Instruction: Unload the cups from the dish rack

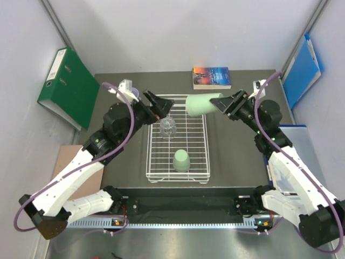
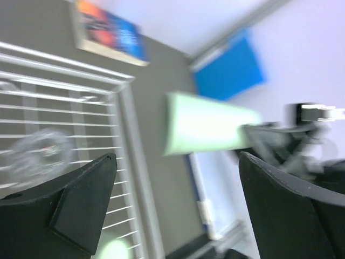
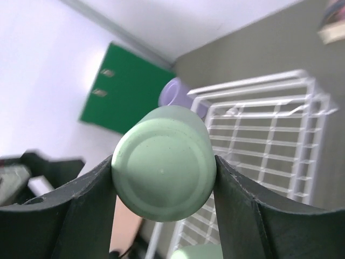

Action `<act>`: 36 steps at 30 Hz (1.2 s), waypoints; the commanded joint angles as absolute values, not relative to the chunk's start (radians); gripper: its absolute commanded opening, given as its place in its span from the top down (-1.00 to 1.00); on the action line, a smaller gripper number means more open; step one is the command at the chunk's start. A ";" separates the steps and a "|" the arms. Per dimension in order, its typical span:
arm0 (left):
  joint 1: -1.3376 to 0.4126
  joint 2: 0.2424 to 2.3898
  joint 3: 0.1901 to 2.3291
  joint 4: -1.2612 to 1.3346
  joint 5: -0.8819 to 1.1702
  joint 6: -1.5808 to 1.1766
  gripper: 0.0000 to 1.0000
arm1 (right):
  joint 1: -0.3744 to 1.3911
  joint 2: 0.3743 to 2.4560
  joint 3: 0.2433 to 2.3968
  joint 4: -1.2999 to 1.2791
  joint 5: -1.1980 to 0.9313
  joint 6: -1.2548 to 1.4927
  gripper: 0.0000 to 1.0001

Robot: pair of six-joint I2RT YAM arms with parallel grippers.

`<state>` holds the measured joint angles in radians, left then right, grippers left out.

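Because the right pincer [image 1: 225,103] has its two fingers [image 3: 245,210] pressed against opposite sides of a pale green cup [image 1: 200,105], that tumbler hangs on its side in the air over the upper right corner of the dish rack [image 1: 191,140], its closed base toward the wrist and its mouth toward the middle of the frame. The left pincer [image 1: 160,108] is spread and holds nothing, poised at the rack's upper left, just above a clear ribbed glass [image 1: 168,127] that sits in the upper half of the grid. Whether that glass stands mouth up or mouth down I cannot tell. A second green cup [image 1: 181,161] stands mouth down in the lower half. Part of a lilac cup [image 1: 135,93] shows beyond the rack's upper left corner, seemingly already on the tabletop [image 1: 237,151].

The plastic tumblers look light, stiff and smooth, so a moderate squeeze across the wall should carry them. They may slip if tilted. The glass is likely heavier and breakable. Its ribs may offer some purchase, and I judge a grip across its body or over the rim safest, with a gentle lift clear of the wires.
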<state>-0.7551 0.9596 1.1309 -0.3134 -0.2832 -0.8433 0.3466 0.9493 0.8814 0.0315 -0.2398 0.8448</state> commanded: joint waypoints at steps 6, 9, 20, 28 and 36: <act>-0.554 1.068 0.973 0.328 0.328 -1.144 -0.87 | 0.293 0.969 0.795 0.586 -0.560 1.166 1.00; -0.531 1.094 0.966 0.382 0.370 -1.172 -0.81 | 0.290 0.977 0.782 0.630 -0.578 1.190 1.00; -0.528 1.169 0.966 0.586 0.455 -1.264 -0.64 | 0.285 1.023 0.764 0.684 -0.617 1.213 1.00; -0.548 1.238 0.963 0.745 0.561 -1.353 -0.29 | 0.296 1.088 0.744 0.761 -0.646 1.255 1.00; -0.568 1.273 0.963 0.787 0.604 -1.368 0.56 | 0.339 1.143 0.764 0.765 -0.655 1.246 1.00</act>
<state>-0.5533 1.2751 0.9535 0.6491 0.5529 -1.3525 0.3157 1.1263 0.7391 0.7177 -0.6323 1.2644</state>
